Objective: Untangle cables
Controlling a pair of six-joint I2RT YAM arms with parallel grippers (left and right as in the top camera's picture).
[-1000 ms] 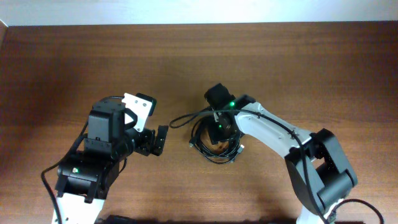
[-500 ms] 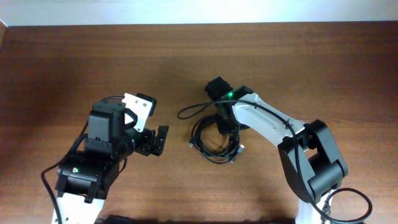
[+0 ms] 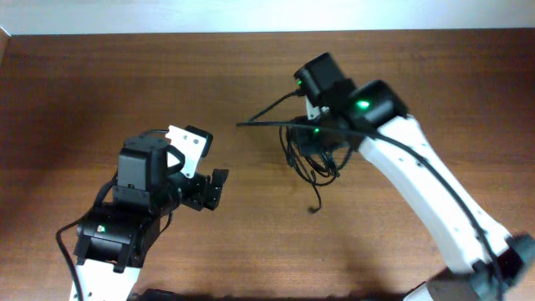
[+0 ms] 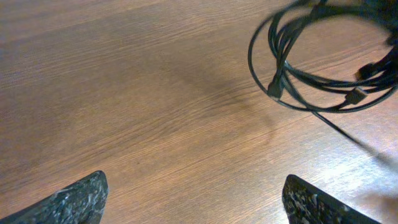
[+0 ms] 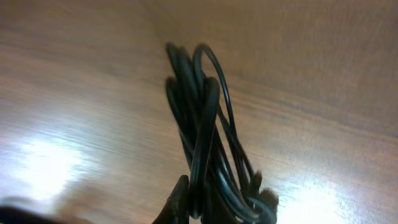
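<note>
The cables (image 3: 313, 164) are a bundle of thin black loops hanging under my right gripper (image 3: 321, 140), which is shut on them above the table's middle. One loose end (image 3: 316, 206) dangles toward the wood. In the right wrist view the cables (image 5: 200, 118) run up from between the closed fingers (image 5: 181, 198). My left gripper (image 3: 217, 189) stands open to the left of the bundle, apart from it. In the left wrist view its fingers (image 4: 79, 198) are spread wide over bare wood, and the cables (image 4: 278, 87) show at the upper right.
The brown wooden table (image 3: 100, 75) fills the view, with a pale wall strip along its far edge. The right arm's white link (image 3: 418, 184) slants across the right side of the table.
My right gripper has shut on the cables and lifted them up and back off the table. The bundle now hangs instead of lying flat. The left arm has stayed in place.
</note>
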